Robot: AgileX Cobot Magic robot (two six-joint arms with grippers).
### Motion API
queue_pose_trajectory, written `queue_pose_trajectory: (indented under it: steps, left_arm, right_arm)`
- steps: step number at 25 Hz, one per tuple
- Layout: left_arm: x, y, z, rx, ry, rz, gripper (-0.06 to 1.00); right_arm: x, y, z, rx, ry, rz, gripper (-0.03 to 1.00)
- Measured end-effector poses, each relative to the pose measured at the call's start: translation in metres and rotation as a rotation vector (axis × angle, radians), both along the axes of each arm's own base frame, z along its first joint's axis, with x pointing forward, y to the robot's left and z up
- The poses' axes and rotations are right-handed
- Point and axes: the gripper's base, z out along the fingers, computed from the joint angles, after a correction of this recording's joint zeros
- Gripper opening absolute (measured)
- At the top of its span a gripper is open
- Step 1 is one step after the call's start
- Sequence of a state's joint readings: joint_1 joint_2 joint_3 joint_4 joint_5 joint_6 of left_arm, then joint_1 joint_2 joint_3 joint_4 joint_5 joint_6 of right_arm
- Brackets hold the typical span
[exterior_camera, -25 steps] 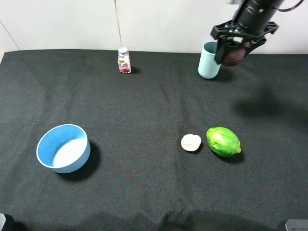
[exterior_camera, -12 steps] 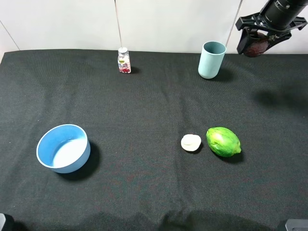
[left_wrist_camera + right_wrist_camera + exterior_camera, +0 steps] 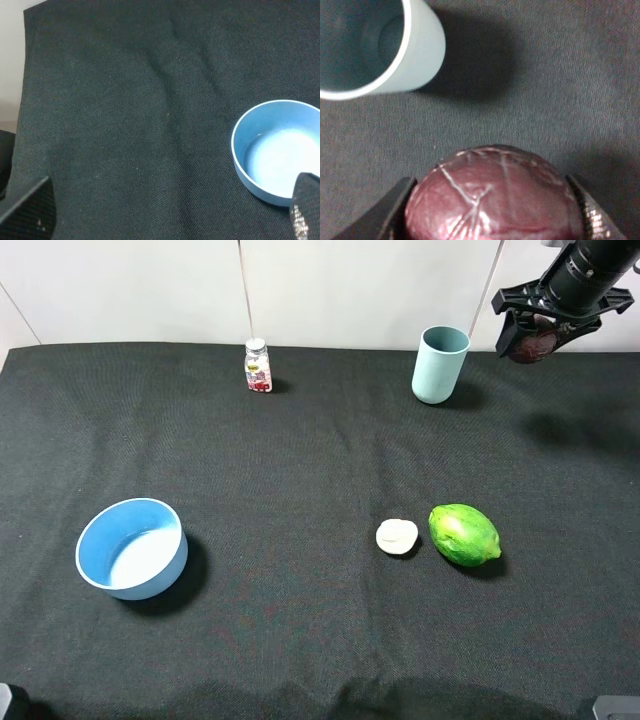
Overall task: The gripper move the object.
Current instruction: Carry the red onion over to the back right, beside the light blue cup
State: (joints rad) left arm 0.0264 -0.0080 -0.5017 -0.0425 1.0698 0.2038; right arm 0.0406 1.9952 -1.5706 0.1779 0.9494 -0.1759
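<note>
One each: onion [image 3: 530, 344], cup [image 3: 440, 364], bowl [image 3: 152, 578], fruit [image 3: 464, 534]

Lab: black-clothed table [image 3: 300, 460] against bare white wall [image 3: 350, 290].

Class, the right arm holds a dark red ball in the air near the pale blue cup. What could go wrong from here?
1. The object is round and glossy, pinched only at its sides by the jaws of the right gripper, high above the black cloth; it may slip, drop and roll away.
2. The cup stands upright close by; a low swing towards the middle could tip it.
</note>
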Motion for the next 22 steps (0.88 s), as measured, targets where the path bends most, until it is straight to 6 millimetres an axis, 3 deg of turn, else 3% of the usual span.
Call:
queue_pose_trajectory:
  steps: [22]
  left_arm:
    - [0.000, 0.000, 0.000, 0.000, 0.000, 0.000, 0.99]
  right_arm:
    - [0.028, -0.006, -0.053, -0.016, -0.048, -0.037, 0.44]
